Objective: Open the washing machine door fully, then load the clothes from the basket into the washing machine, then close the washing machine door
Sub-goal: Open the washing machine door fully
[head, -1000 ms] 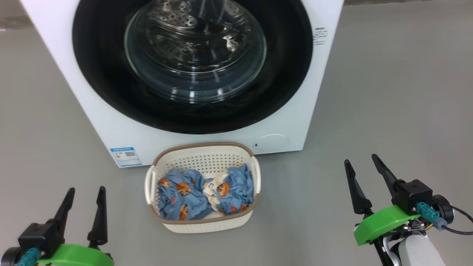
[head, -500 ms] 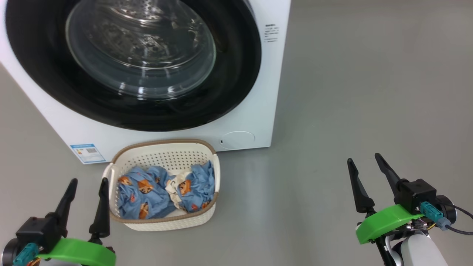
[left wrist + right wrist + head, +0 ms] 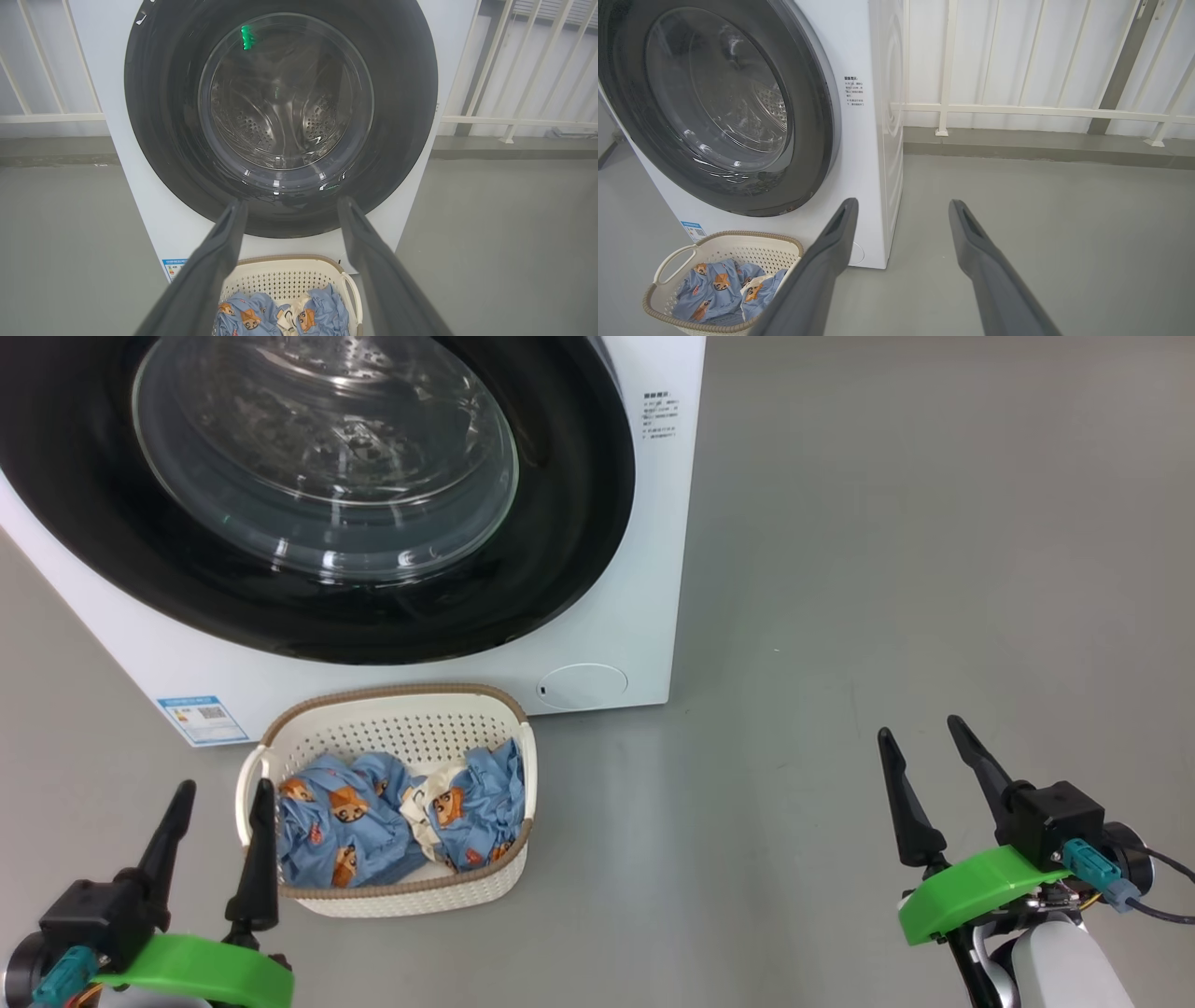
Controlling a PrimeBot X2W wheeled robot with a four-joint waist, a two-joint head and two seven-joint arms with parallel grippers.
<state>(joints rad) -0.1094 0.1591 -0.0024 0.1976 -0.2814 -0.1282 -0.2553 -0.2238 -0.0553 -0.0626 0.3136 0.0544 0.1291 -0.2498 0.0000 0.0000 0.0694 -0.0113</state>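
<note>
The white washing machine (image 3: 644,569) stands at the upper left, its round black-rimmed door (image 3: 560,560) shut against the front. On the floor in front of it sits the cream basket (image 3: 392,695) holding light-blue clothes (image 3: 364,821) with orange faces. My left gripper (image 3: 224,789) is open, held up short of the basket, with nothing between its fingers. My right gripper (image 3: 920,728) is open over bare floor, well to the right of the machine. In the left wrist view the door (image 3: 397,116) faces the open fingers squarely; the right wrist view has the door (image 3: 817,93) at the left.
Grey floor (image 3: 887,569) stretches to the right of the machine. A white railing (image 3: 1017,111) and a low kerb run behind and beside it. A blue label sticker (image 3: 203,719) and a round filter cap (image 3: 581,686) mark the machine's lower front.
The head camera has swung right, so machine and basket sit further left in the picture. Both grippers stay open, much as before.
</note>
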